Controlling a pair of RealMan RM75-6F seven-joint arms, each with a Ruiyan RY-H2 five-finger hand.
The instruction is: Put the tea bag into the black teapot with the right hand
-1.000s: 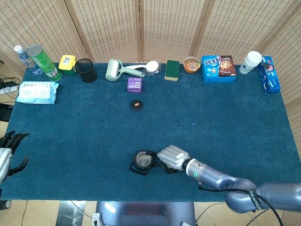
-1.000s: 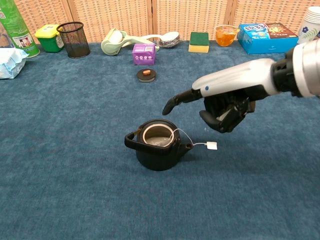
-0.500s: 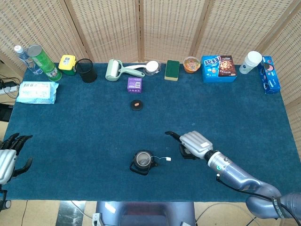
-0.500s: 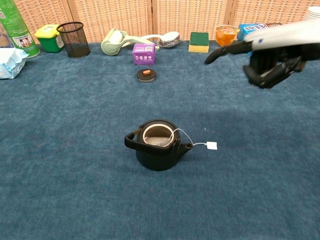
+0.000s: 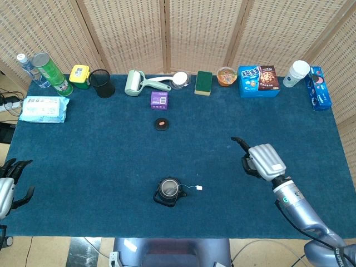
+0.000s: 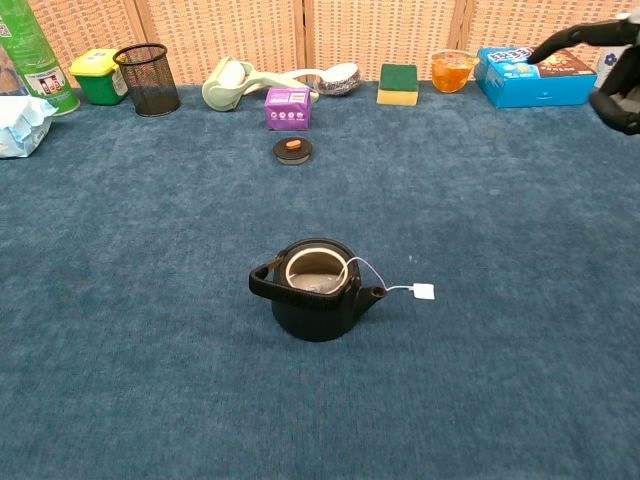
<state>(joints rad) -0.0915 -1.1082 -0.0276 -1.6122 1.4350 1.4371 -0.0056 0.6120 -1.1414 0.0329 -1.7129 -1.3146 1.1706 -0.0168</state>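
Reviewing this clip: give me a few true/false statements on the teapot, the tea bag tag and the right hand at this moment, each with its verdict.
1. The black teapot stands upright with no lid on. True.
2. The tea bag tag lies inside the teapot. False: it lies on the cloth beside the spout, its string running over the rim.
3. The right hand holds the tag. False: it holds nothing and is well off to the teapot's right.
4. The teapot lid lies apart from the pot, nearer the purple box. True.
5. The left hand touches the teapot. False: it is at the table's left edge.
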